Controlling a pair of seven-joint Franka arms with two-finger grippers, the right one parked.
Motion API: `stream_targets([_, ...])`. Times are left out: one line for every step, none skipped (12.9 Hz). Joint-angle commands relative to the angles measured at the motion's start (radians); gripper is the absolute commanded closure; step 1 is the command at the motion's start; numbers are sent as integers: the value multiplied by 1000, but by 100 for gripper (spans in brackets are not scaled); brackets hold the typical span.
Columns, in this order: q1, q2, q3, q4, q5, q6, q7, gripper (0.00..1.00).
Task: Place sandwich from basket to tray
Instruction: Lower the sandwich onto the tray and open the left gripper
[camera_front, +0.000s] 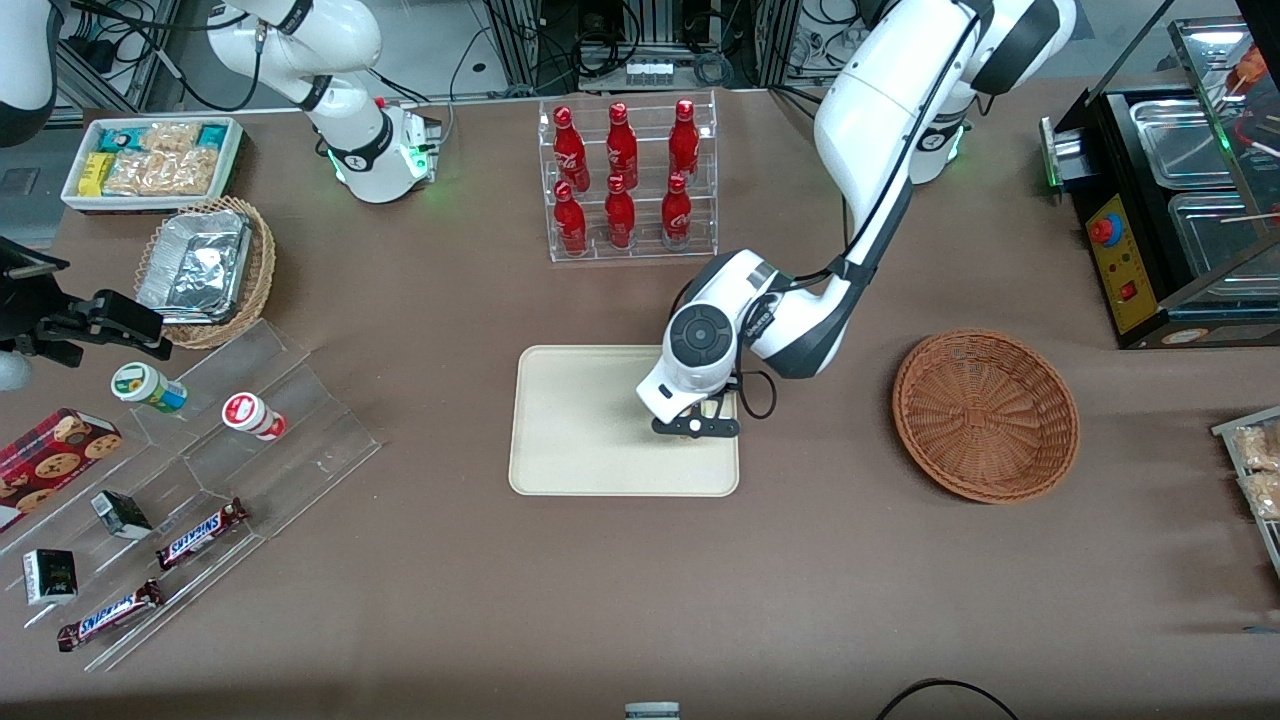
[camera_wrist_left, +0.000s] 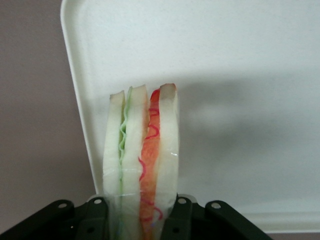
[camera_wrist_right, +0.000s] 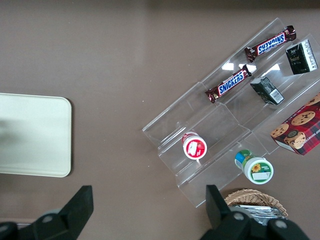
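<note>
Clamped on the sandwich (camera_wrist_left: 142, 160), the left arm's hand (camera_front: 697, 424) hangs low over the tray (camera_front: 580, 420), near the edge toward the empty basket (camera_front: 985, 415); holding the wedge upright looks meant for a clean set-down.

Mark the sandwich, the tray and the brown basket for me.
sandwich (camera_wrist_left: 142, 150): left wrist view, on its orange filling layer, gripped by the hand (camera_wrist_left: 140, 210).
tray (camera_front: 570, 420): front view, bare middle of its floor.
basket (camera_front: 985, 415): front view, woven inner bottom.
</note>
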Motion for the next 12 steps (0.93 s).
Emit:
stream_targets([3, 47, 2, 60, 22, -3, 14, 63])
stream_targets([4, 61, 2, 70, 22, 20, 13, 61])
stream_targets([1, 67, 2, 74, 23, 29, 11, 60])
stream_targets([1, 74, 2, 74, 25, 31, 11, 60])
stream_targets([1, 78, 2, 74, 25, 31, 13, 59])
stream_targets([1, 81, 2, 74, 25, 36, 14, 57])
stream_targets([1, 88, 2, 74, 25, 43, 14, 56])
stream_targets([1, 88, 2, 74, 25, 52, 13, 53])
stream_targets([1, 85, 2, 74, 23, 51, 10, 47])
stream_targets([3, 79, 2, 74, 20, 43, 1, 40])
stream_targets([3, 61, 2, 74, 20, 40, -7, 29])
stream_targets([7, 33, 3, 74, 19, 23, -30, 16])
